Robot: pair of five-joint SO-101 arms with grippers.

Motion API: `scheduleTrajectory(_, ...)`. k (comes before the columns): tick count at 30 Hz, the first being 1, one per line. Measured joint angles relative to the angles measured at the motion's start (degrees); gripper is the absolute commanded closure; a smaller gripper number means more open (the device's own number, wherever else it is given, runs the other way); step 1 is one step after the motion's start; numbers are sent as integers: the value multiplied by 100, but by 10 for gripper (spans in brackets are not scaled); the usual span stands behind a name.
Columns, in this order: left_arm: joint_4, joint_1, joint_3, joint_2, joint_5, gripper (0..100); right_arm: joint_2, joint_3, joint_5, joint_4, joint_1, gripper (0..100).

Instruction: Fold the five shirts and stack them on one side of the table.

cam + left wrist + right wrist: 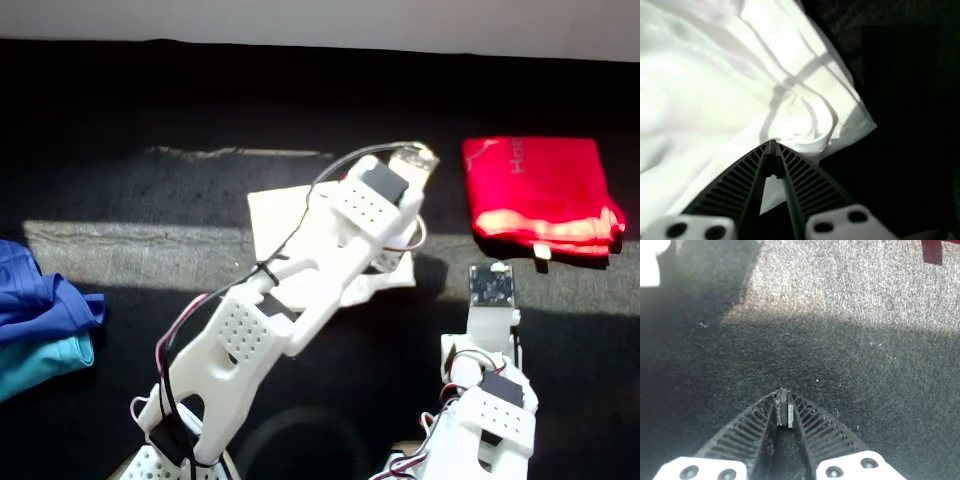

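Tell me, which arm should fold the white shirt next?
Left, probably. The left gripper sits at the edge of the white shirt; the right gripper hangs over bare table, away from it.

Dark felt cloth (120, 100) covers the surface, sunlit in one band (grey there) — pale strip (300, 20) beyond.

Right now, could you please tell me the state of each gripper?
Left gripper: closed, tips at the white shirt; whether it pinches cloth cannot be told.
Right gripper: closed, empty, above the table.
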Motion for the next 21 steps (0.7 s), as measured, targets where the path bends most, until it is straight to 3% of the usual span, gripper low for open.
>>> scheduleTrajectory(7, 123, 536, -246, 0, 0, 991, 0, 0, 0, 0, 0, 991)
scheduleTrajectory(13, 352, 554, -571, -26, 0, 991, 0, 0, 0, 0, 0, 991)
scheduleTrajectory(16, 431, 343, -888, -255, 0, 991, 0, 0, 0, 0, 0, 991)
scheduleTrajectory(21, 422, -642, -1099, -387, 0, 991, 0, 0, 0, 0, 0, 991)
